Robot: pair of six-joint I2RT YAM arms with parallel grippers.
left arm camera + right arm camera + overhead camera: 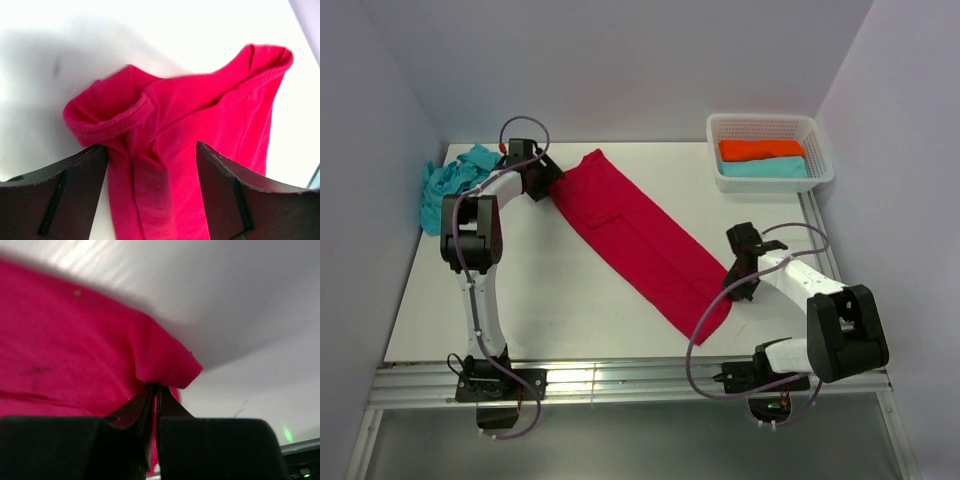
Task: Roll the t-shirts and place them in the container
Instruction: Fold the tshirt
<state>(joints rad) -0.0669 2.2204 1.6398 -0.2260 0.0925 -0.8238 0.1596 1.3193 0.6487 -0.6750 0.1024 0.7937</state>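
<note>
Crimson t-shirt (pixel 640 240) folded into 1 long strip, laid diagonally on the table (pixel 520 300), far left to near right. 1 arm at each end: far end between the wide-parted jaws of the left gripper (pixel 151 152), near corner pinched tight by the right gripper (pixel 155 390). Left-finger contact hard to judge; right pads buried in cloth.

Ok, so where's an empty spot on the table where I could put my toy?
Two bare patches: the near-left table between the left arm and the red t-shirt, and the far middle between that shirt and the white basket. Crowded: the far-left corner, with the turquoise t-shirt and left gripper, and around the right gripper.
</note>
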